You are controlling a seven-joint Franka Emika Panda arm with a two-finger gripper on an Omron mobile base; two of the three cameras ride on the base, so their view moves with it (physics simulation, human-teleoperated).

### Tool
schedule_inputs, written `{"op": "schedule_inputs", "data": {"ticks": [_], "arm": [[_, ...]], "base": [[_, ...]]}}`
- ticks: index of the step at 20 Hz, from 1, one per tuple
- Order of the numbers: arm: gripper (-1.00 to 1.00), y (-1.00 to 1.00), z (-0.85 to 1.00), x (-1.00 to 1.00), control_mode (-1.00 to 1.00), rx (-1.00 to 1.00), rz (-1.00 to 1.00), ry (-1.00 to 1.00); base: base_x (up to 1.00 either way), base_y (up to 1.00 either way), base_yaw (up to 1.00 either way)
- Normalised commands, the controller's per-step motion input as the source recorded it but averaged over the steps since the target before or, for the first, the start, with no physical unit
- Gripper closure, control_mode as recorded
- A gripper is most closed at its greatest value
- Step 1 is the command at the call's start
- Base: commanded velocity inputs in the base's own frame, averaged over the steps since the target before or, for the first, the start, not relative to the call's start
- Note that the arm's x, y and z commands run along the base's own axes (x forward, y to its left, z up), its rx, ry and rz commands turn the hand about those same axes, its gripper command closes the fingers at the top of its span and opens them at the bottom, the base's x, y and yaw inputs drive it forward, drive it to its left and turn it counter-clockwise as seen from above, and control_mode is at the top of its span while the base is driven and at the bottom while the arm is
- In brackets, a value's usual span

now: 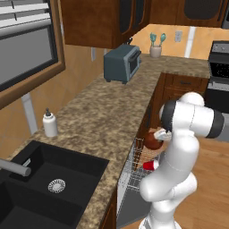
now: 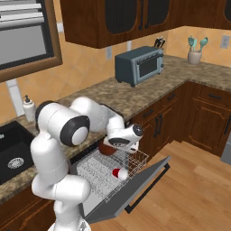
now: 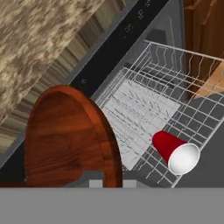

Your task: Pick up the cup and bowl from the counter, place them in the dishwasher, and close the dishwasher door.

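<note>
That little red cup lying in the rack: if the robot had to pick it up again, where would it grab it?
Probably across its tapered side wall, coming down from above. The cup lies on its side in the dishwasher's white wire rack, white mouth facing the open door, so the rim is awkward to reach. Closing the fingers around the narrower red end seems safest. The gripper now holds the bowl.

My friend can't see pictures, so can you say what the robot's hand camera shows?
A dark reddish-brown bowl, tilted on edge, fills the lower left, held above the dishwasher's white wire rack. A red cup lies on its side in the rack. The speckled counter runs across the top left.
</note>
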Motion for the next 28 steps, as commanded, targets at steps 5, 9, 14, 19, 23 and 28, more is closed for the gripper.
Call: {"op": "schedule_inputs", "data": {"ticks": [5,9,14,19,23,28], "arm": [[1.0,0.19,-0.55,0.09,-1.0,-0.11,0.01,0.1],[1.0,-0.19,-0.58,0.11,-1.0,-0.01,0.09,0.03],[1.0,-0.04,-0.59,0.05,-1.0,-0.02,0.04,-0.01],[1.0,0.0,-0.73,0.12,-1.0,0.0,0.0,0.0],[1.0,0.0,-0.6,0.32,-1.0,0.0,0.0,0.0],[1.0,0.0,-0.52,0.26,-1.0,0.0,0.0,0.0]], "base": [[0.0,0.0,0.0],[0.0,0.0,0.0],[0.0,0.0,0.0],[0.0,0.0,0.0],[0.0,0.0,0.0],[0.0,0.0,0.0]]}}
